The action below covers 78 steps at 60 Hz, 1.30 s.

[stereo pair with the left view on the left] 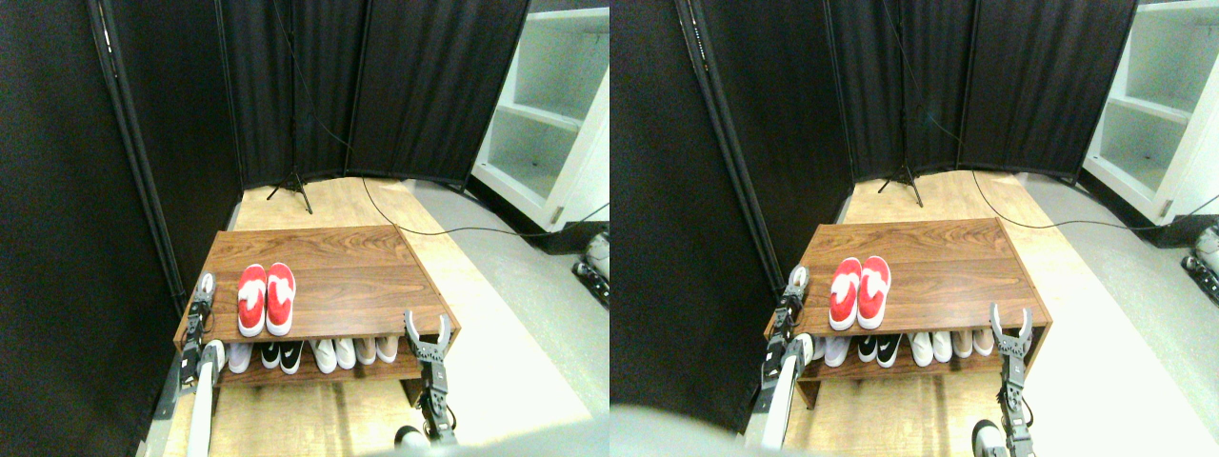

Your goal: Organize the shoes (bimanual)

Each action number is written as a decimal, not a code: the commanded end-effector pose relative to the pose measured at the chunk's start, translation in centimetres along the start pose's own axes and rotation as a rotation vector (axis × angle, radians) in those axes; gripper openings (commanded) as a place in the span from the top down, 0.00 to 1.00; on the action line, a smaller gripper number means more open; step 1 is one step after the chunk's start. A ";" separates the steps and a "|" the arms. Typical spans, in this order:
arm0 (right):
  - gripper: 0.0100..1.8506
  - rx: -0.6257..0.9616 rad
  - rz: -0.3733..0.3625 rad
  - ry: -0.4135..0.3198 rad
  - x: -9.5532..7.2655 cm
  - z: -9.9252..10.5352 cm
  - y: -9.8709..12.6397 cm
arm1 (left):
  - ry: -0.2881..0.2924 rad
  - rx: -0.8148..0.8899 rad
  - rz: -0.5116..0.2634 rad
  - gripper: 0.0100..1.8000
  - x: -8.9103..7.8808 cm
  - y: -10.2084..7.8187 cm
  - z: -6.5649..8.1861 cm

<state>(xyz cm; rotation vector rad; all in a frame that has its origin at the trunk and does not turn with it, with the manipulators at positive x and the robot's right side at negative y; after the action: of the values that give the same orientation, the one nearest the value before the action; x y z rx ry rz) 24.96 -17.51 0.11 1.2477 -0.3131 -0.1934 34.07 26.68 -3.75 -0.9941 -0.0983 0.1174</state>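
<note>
1. Left gripper (204, 288) sits at the rack's (381, 276) left edge — whether its fingers are open or closed cannot be told.
2. The red shoes (266, 299) lie side by side, touching, on the top surface near its front-left corner.
3. Other shoes (314, 354) line the lower shelf.
4. Right gripper (427, 324) — fingers spread apart, empty — stands at the front-right corner.

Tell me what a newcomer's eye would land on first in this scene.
The red shoes stand out first: a bright pair side by side on the left part of the wooden rack's top. Next comes the row of pale and black-and-white shoes on the shelf beneath. Then the right gripper, open at the rack's front right edge, and the left gripper at its left edge.
</note>
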 end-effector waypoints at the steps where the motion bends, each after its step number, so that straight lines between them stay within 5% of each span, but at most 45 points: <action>1: 0.76 0.017 0.013 0.012 0.2 -0.2 0.1 | -0.034 -0.001 -0.023 1.00 0.0 0.2 1.5; 14: 0.75 0.018 0.018 0.019 0.3 -0.2 0.1 | -0.028 0.022 -0.051 1.00 -2.2 -0.5 3.5; 33: 0.78 0.054 0.029 0.036 0.1 -0.2 0.0 | -0.052 0.030 -0.080 1.00 -8.3 -1.9 4.5; 51: 0.78 0.047 0.042 0.058 -0.2 -0.4 -0.1 | -0.039 0.009 -0.093 1.00 -12.6 -3.2 3.6; 78: 0.77 0.075 0.050 0.062 -0.5 -0.4 -0.1 | -0.049 -0.025 -0.050 1.00 -14.0 -2.7 2.3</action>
<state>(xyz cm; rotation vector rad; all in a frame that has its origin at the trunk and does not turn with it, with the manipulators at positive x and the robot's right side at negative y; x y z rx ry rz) 24.59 -17.32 -0.64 1.3032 -0.2741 -0.1454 19.99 25.19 -1.80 -1.0485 -0.1192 0.1308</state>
